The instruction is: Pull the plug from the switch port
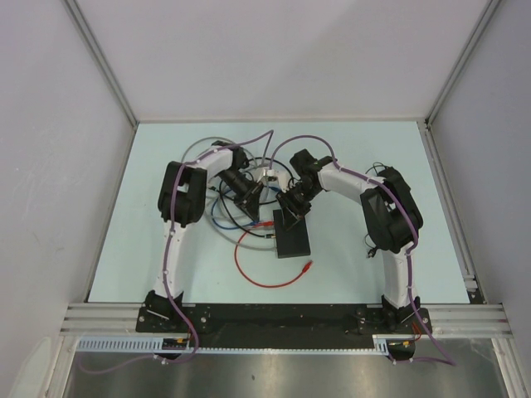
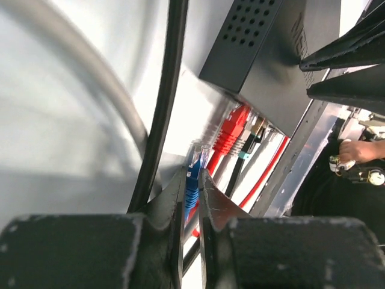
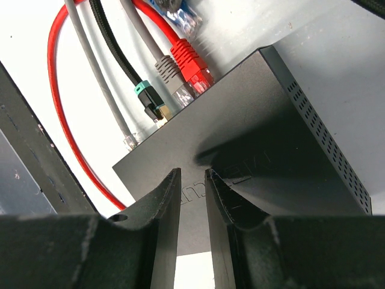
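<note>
So the switch [image 3: 264,138] was lying flat about mid-table [image 1: 124,257], a bit closer to the near edge than the far one. Its long axis ran near-to-far with a slight tilt. The narrow socket edge faced left.

The right gripper [image 3: 192,174] was planted on the switch's top face. Its fingers had only a slim gap and nothing between them, with the tips down on the lid.

The left gripper [image 2: 192,171] sat just off the socket edge, pinched narrow around the blue plug [image 3: 180,15]. That plug was clear of the switch. Its see-through tip pointed back at the sockets but didn't touch them.

Along the socket edge, from the right wrist view:
- The red plug [image 3: 191,65] was seated in a port.
- The grey plug [image 3: 170,71] was right beside it, also in.
- The black braided cable with a teal boot [image 3: 147,96] was plugged in next to that.
- Another grey cable's clear end lay near the corner of the switch. I couldn't tell if it was in a port or just lying on the table.

A loose red cable [image 1: 249,269] looped on the table toward the near edge, left of the switch. Its free end lay just off the switch's near-right corner.
</note>
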